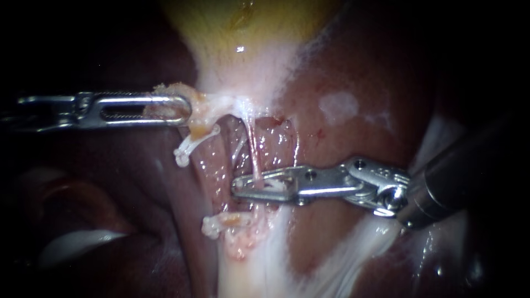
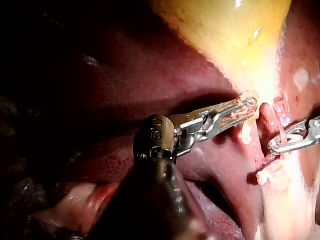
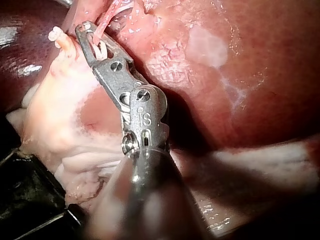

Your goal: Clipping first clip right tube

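The right tube (image 1: 252, 146), thin and pink, runs down from the yellow gallbladder (image 1: 243, 33) over the liver bed. My right instrument (image 1: 237, 186) comes in from the right, its long jaws lying across this tube and shut on it, tips touching beyond it. Something white, seemingly a clip (image 1: 273, 187), sits inside the jaws. The right wrist view shows the tube (image 3: 107, 17) entering the narrow jaws of my right instrument (image 3: 86, 29). My left instrument (image 1: 185, 107) is shut on pale tissue at the gallbladder's neck and holds it leftward, as the left wrist view also shows for this instrument (image 2: 247, 106).
Left of the held tube, two whitish stumps stand apart: an upper stump (image 1: 190, 144) and a lower stump (image 1: 218, 223). Dark red liver (image 1: 353, 66) with a pale patch surrounds the field. White fatty tissue (image 1: 259, 265) spreads below.
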`<state>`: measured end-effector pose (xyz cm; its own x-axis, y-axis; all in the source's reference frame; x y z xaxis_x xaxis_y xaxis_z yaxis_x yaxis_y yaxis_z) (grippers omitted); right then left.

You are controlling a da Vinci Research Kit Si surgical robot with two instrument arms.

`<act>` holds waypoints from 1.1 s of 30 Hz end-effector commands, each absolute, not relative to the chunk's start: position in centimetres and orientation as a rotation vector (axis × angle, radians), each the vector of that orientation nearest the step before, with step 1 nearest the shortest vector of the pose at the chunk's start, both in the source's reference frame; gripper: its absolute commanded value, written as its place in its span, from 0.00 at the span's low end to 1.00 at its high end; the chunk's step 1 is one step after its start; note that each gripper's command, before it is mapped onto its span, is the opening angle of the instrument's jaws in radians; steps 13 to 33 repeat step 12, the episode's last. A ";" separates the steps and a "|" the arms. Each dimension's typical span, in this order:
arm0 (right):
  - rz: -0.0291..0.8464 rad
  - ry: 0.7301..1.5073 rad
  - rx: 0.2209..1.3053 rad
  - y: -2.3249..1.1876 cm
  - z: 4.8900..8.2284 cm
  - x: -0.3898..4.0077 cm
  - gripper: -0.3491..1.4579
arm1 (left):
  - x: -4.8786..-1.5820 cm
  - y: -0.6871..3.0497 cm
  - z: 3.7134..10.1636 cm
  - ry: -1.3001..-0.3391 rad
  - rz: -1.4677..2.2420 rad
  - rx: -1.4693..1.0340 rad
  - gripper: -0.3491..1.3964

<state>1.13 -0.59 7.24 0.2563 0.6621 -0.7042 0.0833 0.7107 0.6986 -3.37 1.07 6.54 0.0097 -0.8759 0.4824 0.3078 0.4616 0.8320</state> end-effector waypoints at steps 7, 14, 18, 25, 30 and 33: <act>0.442 1.271 0.713 -0.58 7.24 1.13 0.00 | -3.37 1.07 6.54 -1.228 -1.013 0.593 0.00; 0.447 1.270 0.717 -0.58 7.24 1.12 0.00 | -3.37 1.07 6.54 -1.228 -1.013 0.593 0.00; 0.447 1.270 0.717 -0.58 7.24 1.12 0.00 | -3.37 1.07 6.54 -1.228 -1.013 0.593 0.00; 0.447 1.270 0.717 -0.58 7.24 1.12 0.00 | -3.37 1.07 6.54 -1.228 -1.013 0.593 0.00; 0.447 1.270 0.717 -0.58 7.24 1.12 0.00 | -3.37 1.07 6.54 -1.228 -1.013 0.593 0.00; 0.447 1.270 0.717 -0.58 7.24 1.12 0.00 | -3.37 1.07 6.54 -1.228 -1.013 0.593 0.00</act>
